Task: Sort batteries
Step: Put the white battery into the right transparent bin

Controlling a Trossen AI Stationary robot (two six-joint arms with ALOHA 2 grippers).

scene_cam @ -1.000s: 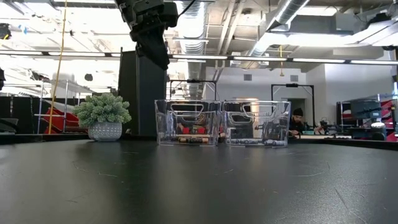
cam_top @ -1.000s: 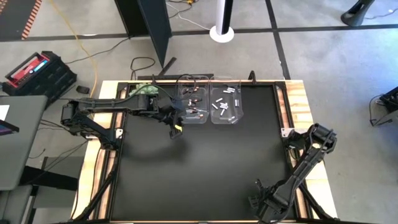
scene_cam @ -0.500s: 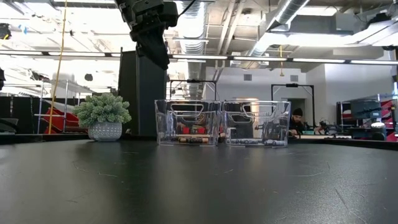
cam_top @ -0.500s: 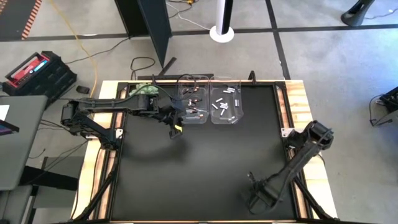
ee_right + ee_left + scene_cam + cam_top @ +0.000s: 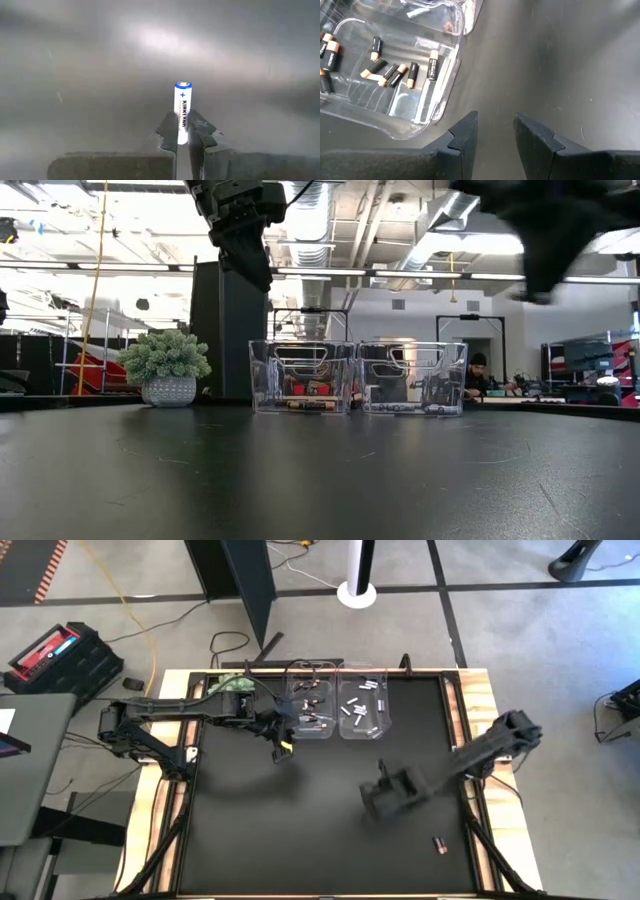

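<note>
In the high view, the right claw [image 5: 385,795] is hanging over the black bench [image 5: 250,840] at centre right of the frame, below the two clear bins. Its wrist view is showing it pinching a white battery [image 5: 182,112] by the lower end, fingers nearly together, the blue-tipped plus end sticking out. To do this step well, the arm is probably best carrying the cell level over the right bin [image 5: 364,708], which is holding the other white cells, and releasing low inside its walls. The left bin [image 5: 308,705] is holding the dark copper-ended batteries [image 5: 395,72]. One dark battery [image 5: 438,843] is lying alone at lower right. The left claw [image 5: 495,132] is hovering beside the left bin, narrowly parted and holding nothing.
</note>
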